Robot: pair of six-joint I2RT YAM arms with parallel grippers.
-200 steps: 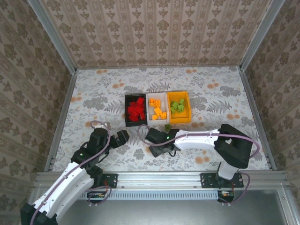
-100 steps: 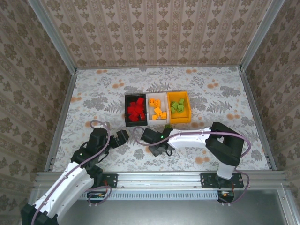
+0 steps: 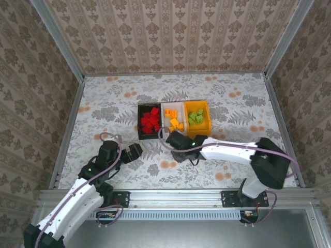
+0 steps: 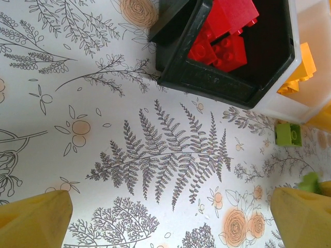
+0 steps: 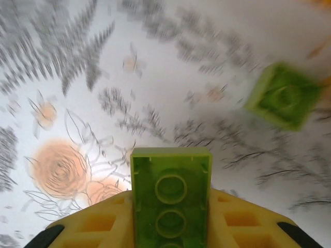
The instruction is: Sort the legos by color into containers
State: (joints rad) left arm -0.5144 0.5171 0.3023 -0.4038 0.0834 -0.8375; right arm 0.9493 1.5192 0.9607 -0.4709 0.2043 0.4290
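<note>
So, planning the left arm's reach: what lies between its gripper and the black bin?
Bare fern-printed table between the left gripper and the black bin, seen in the left wrist view.

The bench [image 3: 103, 103] is white, printed with ferns, leaves and orange flowers. Three bins stand on it side by side in a touching row: a black bin [image 3: 139, 122], a white bin [image 3: 173, 105] and an orange bin [image 3: 208, 121]. One loose green lego [image 4: 288, 134] lies on the bench just beside the white bin.

Looked like a lab test booth: wallpapered panels [image 3: 176, 36], aluminium framing [image 3: 178, 199], floral-covered desk [image 3: 114, 98], all boxed in.
</note>
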